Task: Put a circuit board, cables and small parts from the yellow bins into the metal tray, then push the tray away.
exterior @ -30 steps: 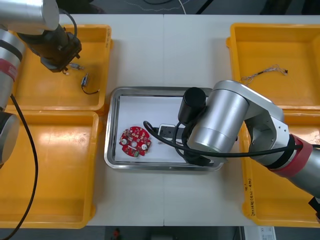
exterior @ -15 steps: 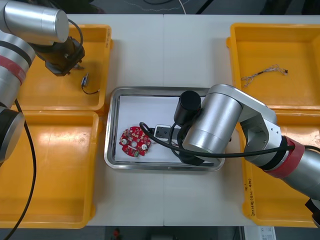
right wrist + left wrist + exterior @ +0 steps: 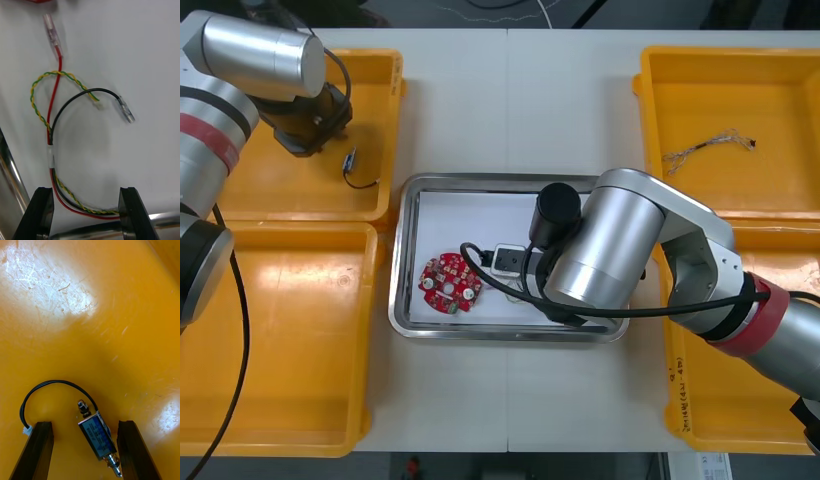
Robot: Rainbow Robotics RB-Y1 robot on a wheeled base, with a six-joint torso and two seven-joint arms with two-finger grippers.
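Arms reach in from both sides of the table. The left arm stretches over the far left yellow bin, its wrist pointing down, and the left gripper hangs low above the bin floor with its fingers spread wide and closed on nothing. A small metal part lies on the bin floor between those fingers, tilted, nearer to one of them and touching neither. It is a short blue-sided block with a metal pin at each end. A thin black wire arcs from it to a white plug just beside the other finger.

The right arm bends across the right half of the metal tray, its big silver elbow covering that part from above. The right gripper points down at the tray's white floor, fingers apart and holding nothing. A cable bundle lies flat on the floor there: a red wire, a black wire and a twisted green and yellow pair, joined by a clear sleeve. Its lower loop runs between the fingertips, next to the tray's shiny rim. The red and black wires end in clear plugs.

A round red circuit board lies in the tray's left half, near its near rim.
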